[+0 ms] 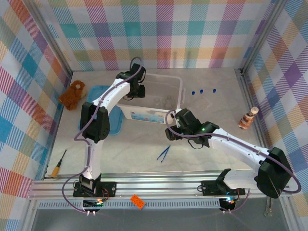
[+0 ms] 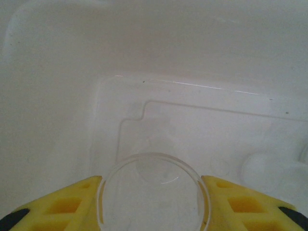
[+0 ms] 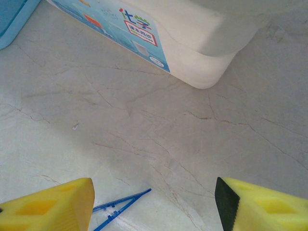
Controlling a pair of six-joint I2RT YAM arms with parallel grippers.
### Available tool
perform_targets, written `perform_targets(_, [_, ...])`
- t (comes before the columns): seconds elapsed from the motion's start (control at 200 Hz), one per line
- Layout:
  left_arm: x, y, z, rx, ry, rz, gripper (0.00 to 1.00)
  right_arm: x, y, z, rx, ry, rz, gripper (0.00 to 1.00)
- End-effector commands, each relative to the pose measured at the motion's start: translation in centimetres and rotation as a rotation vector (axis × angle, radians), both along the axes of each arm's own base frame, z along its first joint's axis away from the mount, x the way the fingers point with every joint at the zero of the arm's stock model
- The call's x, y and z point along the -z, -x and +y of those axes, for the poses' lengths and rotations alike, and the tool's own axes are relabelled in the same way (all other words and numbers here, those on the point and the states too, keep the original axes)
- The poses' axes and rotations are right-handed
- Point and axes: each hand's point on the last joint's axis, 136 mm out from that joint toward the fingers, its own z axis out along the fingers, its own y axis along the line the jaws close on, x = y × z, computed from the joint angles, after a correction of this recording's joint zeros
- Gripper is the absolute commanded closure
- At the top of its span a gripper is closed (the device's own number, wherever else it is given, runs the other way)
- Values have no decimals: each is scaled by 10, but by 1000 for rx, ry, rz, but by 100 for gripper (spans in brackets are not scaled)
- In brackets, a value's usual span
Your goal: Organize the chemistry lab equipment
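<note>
**Three Cameras, One Bin**

The top camera sits high behind the arms [image 1: 103, 115], facing down and forward, far enough off to take in the whole table [image 1: 211, 168]. The left wrist camera looks along the left pincer [image 2: 151, 190] into the bin [image 2: 144, 57], very near, with a dish [image 2: 154, 207] between the fingers [image 2: 62, 204]. The right wrist camera looks down past the right pincer [image 3: 154, 192] at the table from close by, with the bin corner ahead and tweezers [image 3: 120, 204] beside one finger. All three views share the bin. Top and right wrist share the tweezers.

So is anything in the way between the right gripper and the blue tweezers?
Nothing visible is. The right gripper is open over the table, and the tweezers lie loose on it beside one finger.
</note>
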Motion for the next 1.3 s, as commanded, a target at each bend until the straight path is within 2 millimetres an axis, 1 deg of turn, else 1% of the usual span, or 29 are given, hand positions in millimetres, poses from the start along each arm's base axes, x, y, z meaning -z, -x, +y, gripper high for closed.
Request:
perform_targets(0.0, [3, -1, 3, 12, -5, 24, 64, 0, 2, -3, 17, -6, 0, 31])
perform_targets(0.295, [20, -3, 5, 14, -21, 55, 64, -1, 3, -3, 16, -11, 1, 31])
perform_targets(0.625, [27, -9, 2, 17, -25, 57, 60, 1, 4, -4, 20, -9, 3, 31])
perform_targets(0.795, [25, -11, 1, 16, -22, 48, 52, 0, 4, -4, 22, -12, 3, 31])
perform_targets(0.995, [26, -12, 0, 20, -15, 51, 49, -1, 3, -4, 21, -13, -1, 31])
perform_targets(1.105, [25, -12, 0, 20, -15, 52, 45, -1, 4, -4, 20, -14, -1, 31])
perform_targets(1.295, [17, -11, 1, 18, -17, 37, 40, -3, 3, -3, 20, -21, -4, 31])
